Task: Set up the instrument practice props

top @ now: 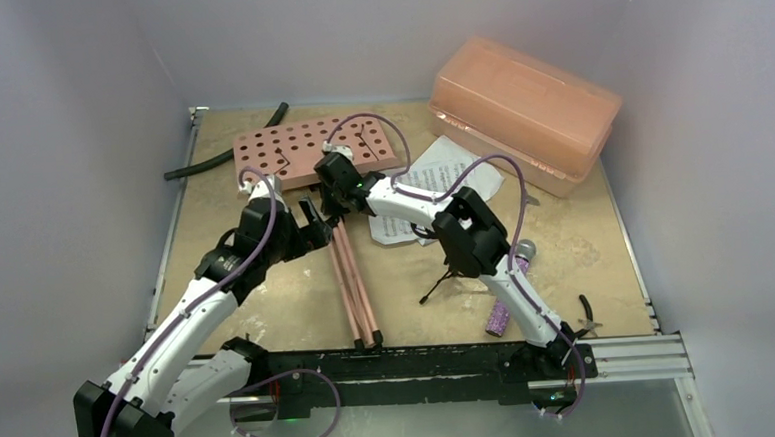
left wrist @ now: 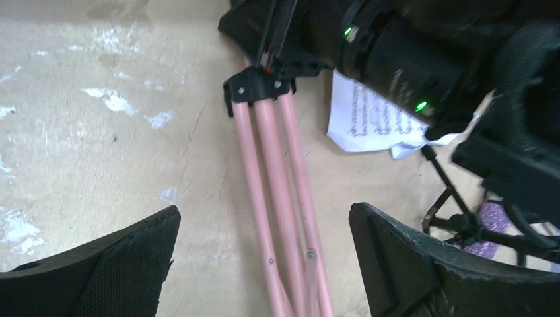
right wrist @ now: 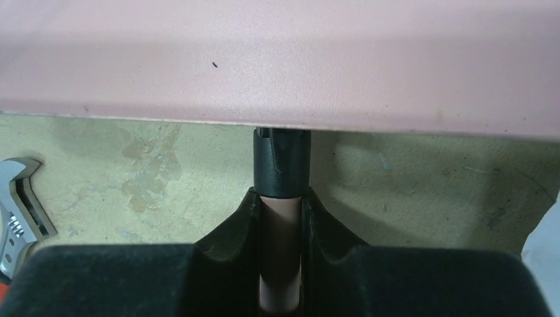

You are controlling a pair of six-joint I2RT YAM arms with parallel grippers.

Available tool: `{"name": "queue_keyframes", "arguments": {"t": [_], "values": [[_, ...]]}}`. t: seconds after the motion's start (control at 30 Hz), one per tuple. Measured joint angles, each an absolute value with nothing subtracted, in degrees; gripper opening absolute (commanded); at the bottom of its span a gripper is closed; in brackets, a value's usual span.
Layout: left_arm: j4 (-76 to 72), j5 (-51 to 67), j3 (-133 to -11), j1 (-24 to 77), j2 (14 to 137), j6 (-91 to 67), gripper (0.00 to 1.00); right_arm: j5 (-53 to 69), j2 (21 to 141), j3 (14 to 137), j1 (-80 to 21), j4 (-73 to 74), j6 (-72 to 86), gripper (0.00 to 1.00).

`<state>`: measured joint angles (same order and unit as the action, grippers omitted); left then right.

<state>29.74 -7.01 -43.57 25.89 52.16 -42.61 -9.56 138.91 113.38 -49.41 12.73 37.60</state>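
**A:** Where is the music stand (top: 315,152) found, and by what is it held?

**B:** It is seen lying flat on the worktop (top: 268,305), with the perforated desk toward the far side and the folded legs (left wrist: 280,198) pointing at the near edge. The pink shaft is clamped by the right pincer (right wrist: 280,205), just below the black collar (right wrist: 280,165). The left pincer (left wrist: 264,224) is spread wide above the legs, and nothing is touched by it.

**A:** Which step is judged to be in hand?

**B:** Most likely the stand is to be raised onto its legs.

**A:** How is that best done?

**B:** The grip near the collar should be kept firm, since the desk end is probably the heavier. The lift should be made slowly, as a swing about the feet, so that the shaft is not twisted between the fingers. One leg could be taken by the left pincer and drawn outward before any weight is set down. The sheet-music pages (top: 451,170), lying just beside the shaft under the right arm, should not be dragged along. The microphone (top: 498,320) and the mic stand (top: 447,275), nearer the right base, are better left alone for now.
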Motion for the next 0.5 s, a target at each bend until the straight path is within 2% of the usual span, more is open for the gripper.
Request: {"name": "queue_keyframes", "arguments": {"t": [0.23, 0.5], "values": [[29.1, -4.1, -36.4, 25.9, 53.1, -42.4, 0.92, -7.0, 135.8, 106.7, -48.7, 6.9, 38.6, 0.00], [24.1, 0.5, -29.6, 25.9, 54.4, -44.0, 0.78, -6.2, 132.7, 101.2, -48.4, 4.6, 38.5, 0.00]]}}
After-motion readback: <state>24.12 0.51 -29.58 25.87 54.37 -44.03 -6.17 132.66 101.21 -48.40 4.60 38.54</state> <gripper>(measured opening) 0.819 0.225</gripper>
